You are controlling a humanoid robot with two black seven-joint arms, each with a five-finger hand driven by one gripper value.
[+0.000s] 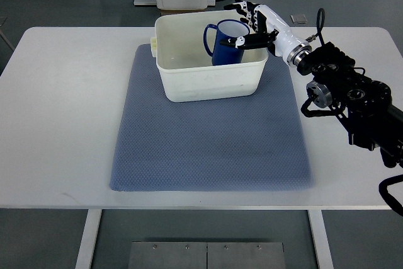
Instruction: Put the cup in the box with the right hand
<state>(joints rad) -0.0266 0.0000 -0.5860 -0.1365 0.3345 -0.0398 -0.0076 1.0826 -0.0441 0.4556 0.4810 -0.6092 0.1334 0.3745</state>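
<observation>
Fingers of the right hand are open around the blue cup: the upper digits spread above the rim on its right side, and the thumb presses against the front of the wall. Whether every finger touches the cup cannot be told.

From left to right, the layout is as follows. The white table fills most of the view. A blue-grey mat lies on its middle, with bare tabletop showing on both sides. The white box stands on the far part of the mat, its far rim reaching past the mat's far edge. The cup is inside the box, in the right half, upright with a slight tilt, its handle pointing left and its white rim above the box's rim. Whether its base touches the box floor cannot be told.

The right arm enters from the right edge and runs diagonally up and left across the table corner; its white wrist passes over the box's right wall.
</observation>
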